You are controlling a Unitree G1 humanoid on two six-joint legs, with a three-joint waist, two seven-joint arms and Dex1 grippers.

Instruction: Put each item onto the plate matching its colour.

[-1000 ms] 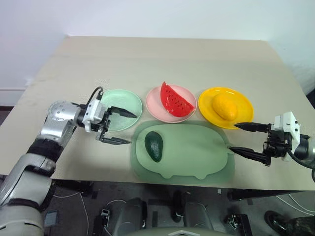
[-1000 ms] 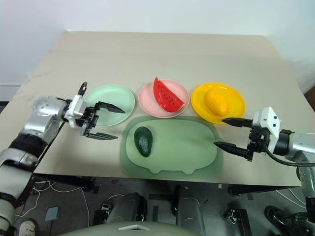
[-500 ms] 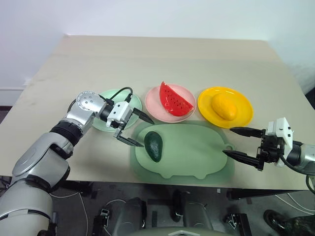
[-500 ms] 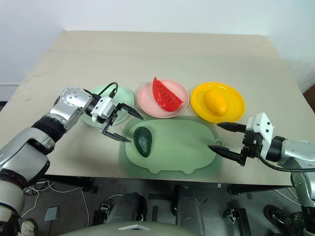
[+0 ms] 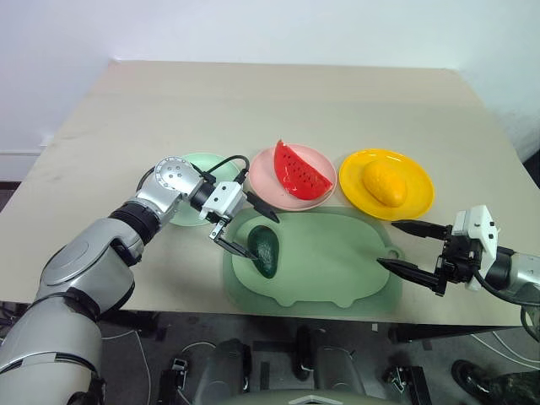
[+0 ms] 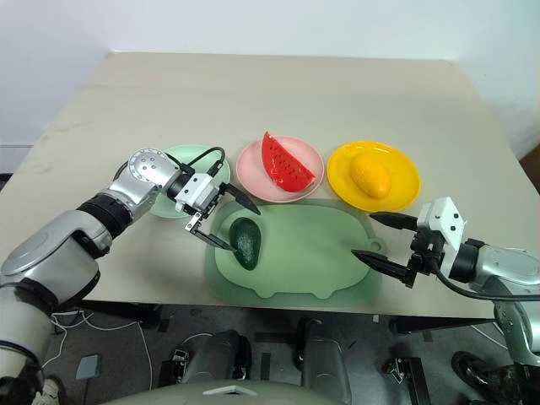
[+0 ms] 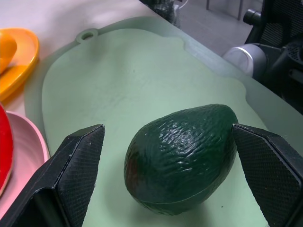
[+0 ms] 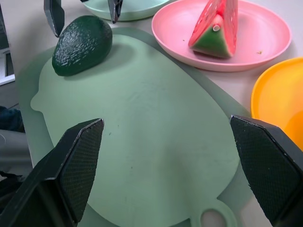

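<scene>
Straddling the dark green toy avocado, the wide-open left gripper should be centred before being closed.

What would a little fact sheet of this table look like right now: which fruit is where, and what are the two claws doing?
avocado: lying on the large green mat, not yet on a plate
watermelon wedge: on the pink plate
mango: on the yellow-orange plate
mint green plate: no fruit on it, partly behind the left arm
left claw: open, fingers either side of the avocado, not closed on it
right claw: open, at the mat's right edge, holding nothing
left to do: avocado to the mint green plate
</scene>
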